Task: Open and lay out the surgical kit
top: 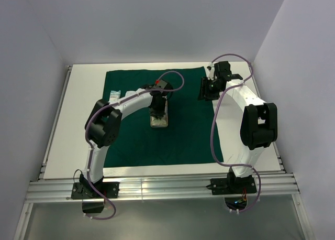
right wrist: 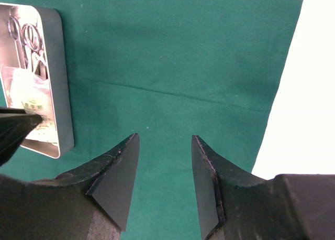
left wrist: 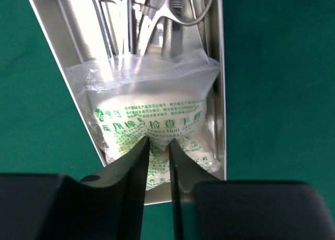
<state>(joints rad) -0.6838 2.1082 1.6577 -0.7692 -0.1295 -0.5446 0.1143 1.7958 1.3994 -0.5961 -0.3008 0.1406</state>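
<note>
The dark green cloth point(top: 183, 130) lies spread flat on the table. The small steel tray point(top: 159, 122) sits near its middle. In the left wrist view the tray point(left wrist: 221, 67) holds a pale packet point(left wrist: 152, 109) with green print, and steel clamps and scissors point(left wrist: 152, 9) lie behind it. My left gripper point(left wrist: 158, 143) is over the tray's near end, its jaws pinched on a fold of that packet. My right gripper point(right wrist: 165, 140) is open and empty above bare cloth point(right wrist: 172, 56), right of the tray point(right wrist: 64, 93). Another pale packet point(top: 115, 96) lies on the cloth's left edge.
The white table point(top: 78, 93) shows around the cloth, with grey walls close on three sides. The cloth's right edge point(right wrist: 267, 119) runs just right of my right gripper. The left arm point(top: 104, 124) arches over the cloth's left half.
</note>
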